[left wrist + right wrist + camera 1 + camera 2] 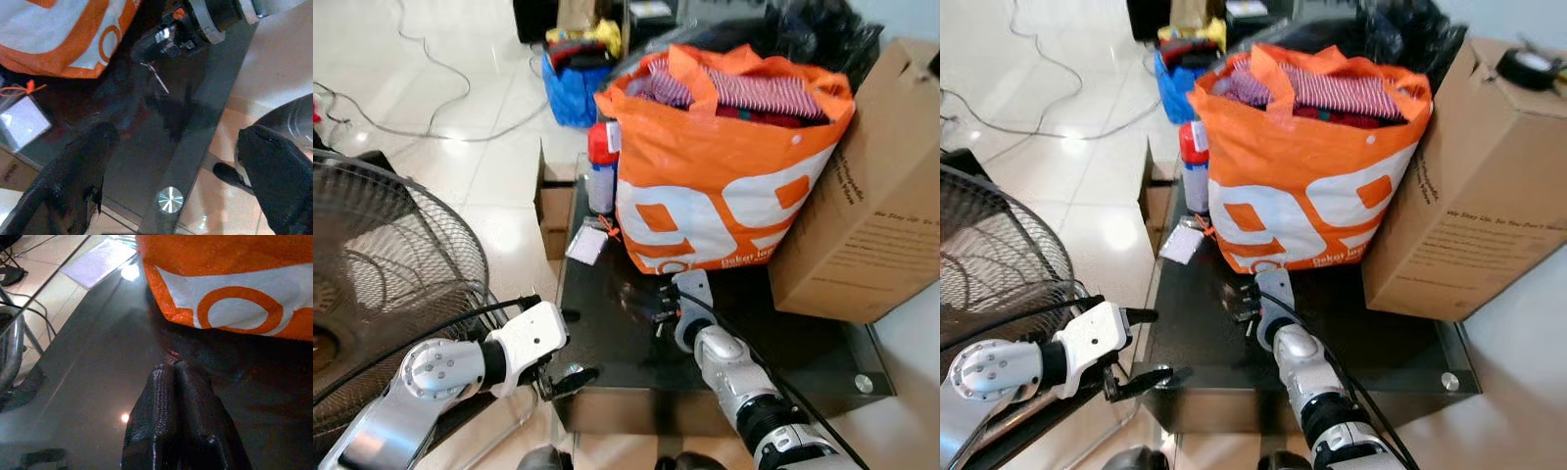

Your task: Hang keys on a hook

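Note:
My right gripper point(664, 308) rests low over the dark glass table point(607, 343), just in front of the orange shopping bag point(724, 186). Its two black fingers point(161, 396) are pressed together. In the left wrist view a thin metal wire and a small shiny piece, the keys point(157, 77), hang at its tips. My left gripper point(558, 343) hovers at the table's near left corner, wide open and holding nothing, about a hand's width left of the right gripper.
A large cardboard box point(871, 196) stands on the table to the right of the bag. A red-capped spray can point(601, 166) and a white tag point(586, 244) lie at the table's left. A floor fan point(382, 284) is close on my left. A blue bag point(573, 83) and cables lie on the tiled floor.

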### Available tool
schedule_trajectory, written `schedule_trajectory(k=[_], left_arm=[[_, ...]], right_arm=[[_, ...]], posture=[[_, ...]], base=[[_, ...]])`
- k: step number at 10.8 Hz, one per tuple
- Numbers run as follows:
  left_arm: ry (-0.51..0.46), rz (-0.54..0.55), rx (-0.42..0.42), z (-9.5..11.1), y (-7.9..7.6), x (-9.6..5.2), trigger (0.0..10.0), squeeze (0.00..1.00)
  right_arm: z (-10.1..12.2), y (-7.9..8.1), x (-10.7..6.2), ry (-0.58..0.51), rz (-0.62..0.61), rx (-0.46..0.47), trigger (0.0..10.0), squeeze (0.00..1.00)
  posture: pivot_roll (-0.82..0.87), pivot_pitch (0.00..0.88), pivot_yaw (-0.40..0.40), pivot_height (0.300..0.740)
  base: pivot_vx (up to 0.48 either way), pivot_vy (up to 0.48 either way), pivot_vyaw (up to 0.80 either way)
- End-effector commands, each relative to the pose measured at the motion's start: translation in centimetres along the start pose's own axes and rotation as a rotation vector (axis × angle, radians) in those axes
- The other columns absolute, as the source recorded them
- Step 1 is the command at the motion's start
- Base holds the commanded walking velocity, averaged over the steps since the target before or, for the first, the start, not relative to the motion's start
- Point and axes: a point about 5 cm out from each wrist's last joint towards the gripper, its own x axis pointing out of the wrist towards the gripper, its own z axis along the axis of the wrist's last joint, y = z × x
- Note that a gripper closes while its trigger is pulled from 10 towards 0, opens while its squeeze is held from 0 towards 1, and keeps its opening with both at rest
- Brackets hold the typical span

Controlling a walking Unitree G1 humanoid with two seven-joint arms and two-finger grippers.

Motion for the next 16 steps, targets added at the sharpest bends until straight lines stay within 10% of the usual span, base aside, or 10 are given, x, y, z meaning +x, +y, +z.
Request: schedule_trajectory(k=[1,4,7,13,14,15,16], left_arm=[[0.0,0.0,0.006,-0.1,0.0,0.2,10.0,0.0],[-0.078,0.137,-0.029,0.7,1.3,0.7,10.0,0.0],[-0.228,0.492,-0.216,2.0,4.4,0.6,10.0,0.0],[-0.214,0.733,-0.234,2.8,4.9,2.0,10.0,0.0],[-0.218,0.741,-0.267,2.5,4.9,2.4,10.0,0.0],[-0.225,0.776,-0.323,2.1,5.0,2.6,10.0,0.0],[-0.224,0.768,-0.323,2.0,4.9,2.8,10.0,0.0]], right_arm=[[0.0,-0.1,-0.1,0.001,0.002,0.015,0.0,0.0],[1.9,-0.7,-1.3,-0.107,0.068,0.147,0.0,0.0],[6.3,-3.0,-6.5,-0.305,0.037,0.266,0.0,0.0],[9.6,-5.2,-10.9,-0.431,-0.242,0.18,0.0,0.0],[9.2,-5.3,-10.5,-0.393,-0.254,0.151,7.8,0.0],[8.9,-5.3,-10.2,-0.363,-0.268,0.147,10.0,0.0],[8.5,-5.5,-10.1,-0.333,-0.289,0.131,10.0,0.0]], posture=[[0.06,0.015,-0.035,0.74],[0.05,0.0,-0.033,0.74],[0.0,0.0,-0.035,0.74],[0.01,0.0,-0.05,0.74],[0.01,0.0,-0.049,0.74],[0.01,0.0,-0.05,0.74],[0.0,0.0,-0.053,0.74]], base=[[0.0,0.0,0.0],[0.0,0.0,0.0],[0.0,0.0,0.0],[0.0,0.0,0.0],[0.0,0.0,0.0],[0.0,0.0,0.0],[0.0,0.0,0.0]])
